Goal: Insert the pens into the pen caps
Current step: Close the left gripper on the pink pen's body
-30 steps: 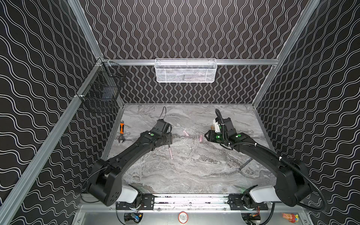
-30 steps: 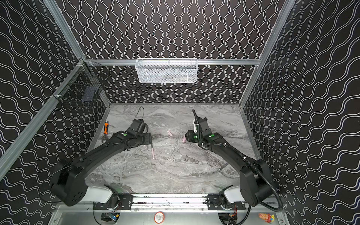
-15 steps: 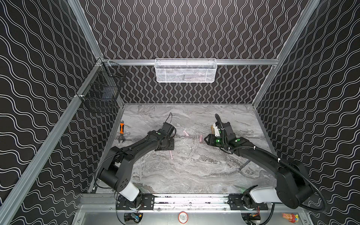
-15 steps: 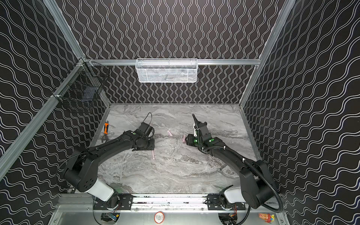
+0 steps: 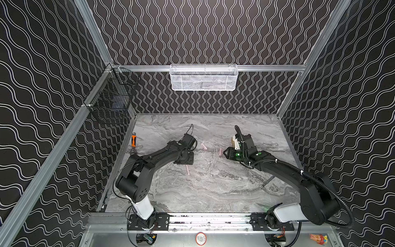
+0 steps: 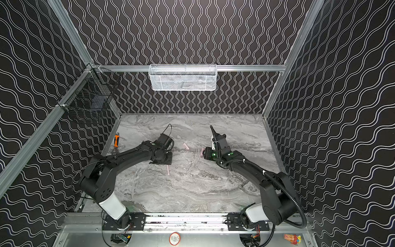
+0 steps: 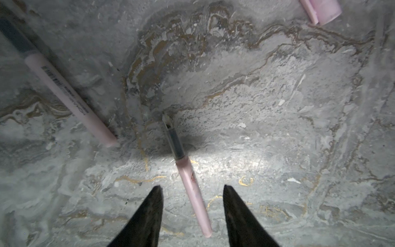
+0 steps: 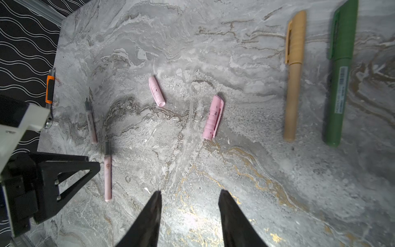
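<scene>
Your left jaws are standing apart around a pink pen lying left of centre on the bench. Likely light, stiff, slick: grip mid-barrel. Your right jaws are hanging apart, empty, near a pink cap.

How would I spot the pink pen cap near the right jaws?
On the marble table, find the tan pen. The pink cap nearest it is yours. It shows a clip along its side; the other pink cap, farther off, shows one too.
</scene>
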`<state>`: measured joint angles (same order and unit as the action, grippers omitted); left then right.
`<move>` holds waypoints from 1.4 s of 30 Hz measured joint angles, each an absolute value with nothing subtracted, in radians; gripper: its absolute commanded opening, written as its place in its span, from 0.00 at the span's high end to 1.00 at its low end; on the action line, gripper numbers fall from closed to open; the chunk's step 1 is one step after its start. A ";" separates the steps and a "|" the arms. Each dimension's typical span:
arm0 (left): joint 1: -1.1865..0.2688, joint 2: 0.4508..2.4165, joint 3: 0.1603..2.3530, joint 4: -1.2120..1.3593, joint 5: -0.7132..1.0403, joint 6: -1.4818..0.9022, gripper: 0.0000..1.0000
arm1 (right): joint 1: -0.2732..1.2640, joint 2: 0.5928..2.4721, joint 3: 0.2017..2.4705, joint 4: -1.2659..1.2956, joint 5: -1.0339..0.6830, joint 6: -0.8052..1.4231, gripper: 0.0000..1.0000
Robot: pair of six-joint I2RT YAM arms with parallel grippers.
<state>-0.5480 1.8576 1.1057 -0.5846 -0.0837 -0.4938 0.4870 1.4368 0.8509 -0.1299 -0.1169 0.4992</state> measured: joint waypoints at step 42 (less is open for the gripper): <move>-0.706 1.860 0.947 -0.445 -0.191 -0.521 0.81 | 0.489 1.385 0.846 -0.130 -0.122 0.485 0.54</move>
<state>-0.7059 1.8595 0.9470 -0.4450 -0.1913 -0.5205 0.4889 1.3853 0.8459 -0.1299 -0.1219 0.4850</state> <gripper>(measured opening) 0.188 0.464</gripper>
